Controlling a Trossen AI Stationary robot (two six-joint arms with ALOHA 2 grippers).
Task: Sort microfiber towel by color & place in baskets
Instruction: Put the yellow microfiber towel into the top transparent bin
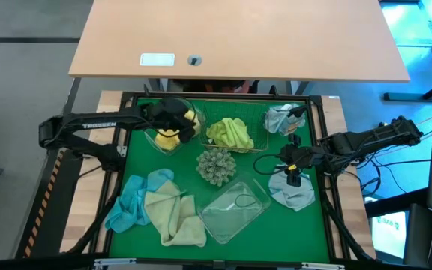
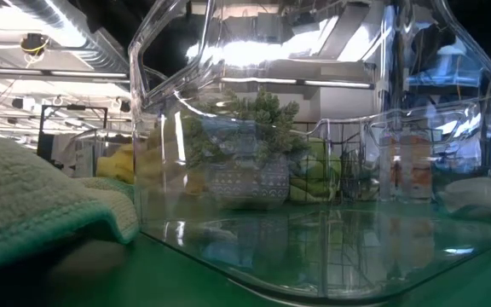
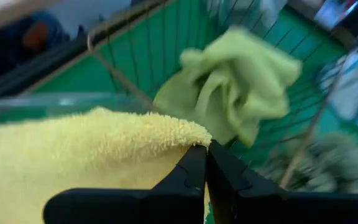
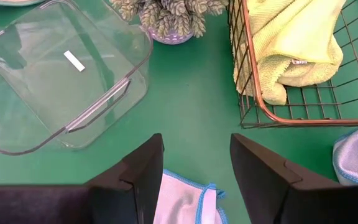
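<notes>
My left gripper (image 1: 177, 120) (image 3: 206, 155) is shut on a bright yellow towel (image 3: 73, 155) over the clear tub (image 1: 156, 142) at the table's far left. Beside it, a wire basket (image 1: 261, 144) holds a lime green towel (image 1: 231, 133) (image 3: 235, 87). My right gripper (image 1: 294, 166) (image 4: 194, 162) is open above the far edge of a light blue towel (image 1: 292, 193) (image 4: 185, 199) lying on the right. A second clear tub (image 1: 235, 206) (image 4: 61, 68) stands empty near the middle. A light blue towel (image 1: 128, 202) and a pale sage towel (image 1: 175, 215) lie near left. My left gripper pinches the yellow towel between its two shut fingers at an edge (image 3: 188, 140). The cloth spreads away from the fingertips toward the tub below it. How many layers are held does not show.
A spiky grey-green ball (image 1: 216, 165) sits mid-table between the basket and the near tub. A grey-blue towel (image 1: 280, 118) lies at the far right beside the wire basket. A small bottle with an orange label (image 2: 407, 166) stands near it. Green mat shows between near tub and basket (image 4: 191, 93).
</notes>
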